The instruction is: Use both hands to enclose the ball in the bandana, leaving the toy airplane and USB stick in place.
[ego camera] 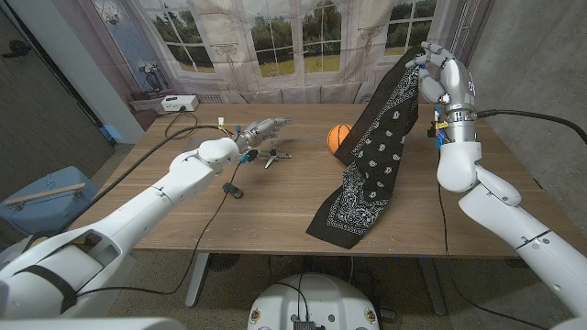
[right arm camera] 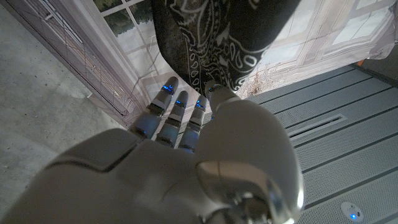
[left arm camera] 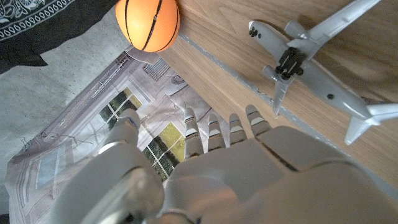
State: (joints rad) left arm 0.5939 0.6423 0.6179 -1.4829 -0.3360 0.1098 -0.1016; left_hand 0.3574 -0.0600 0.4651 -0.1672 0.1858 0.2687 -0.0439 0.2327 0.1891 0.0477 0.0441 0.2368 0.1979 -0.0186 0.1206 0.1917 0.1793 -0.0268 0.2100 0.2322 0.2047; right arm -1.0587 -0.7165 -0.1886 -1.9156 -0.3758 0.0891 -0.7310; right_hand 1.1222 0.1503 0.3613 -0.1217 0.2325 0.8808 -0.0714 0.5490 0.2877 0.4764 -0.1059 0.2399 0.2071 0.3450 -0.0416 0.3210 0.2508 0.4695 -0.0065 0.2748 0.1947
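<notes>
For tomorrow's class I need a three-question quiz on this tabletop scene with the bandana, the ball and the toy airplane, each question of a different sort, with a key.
1. True or false: the right hand holds the bandana lifted by one end, its lower end lying on the table.
2. Which thing lies nearest the left hand? A) the orange ball B) the toy airplane C) the bandana
3. Fill in: the left hand's fingers hold ______.

Key: 1 true; 2 B; 3 nothing
</notes>
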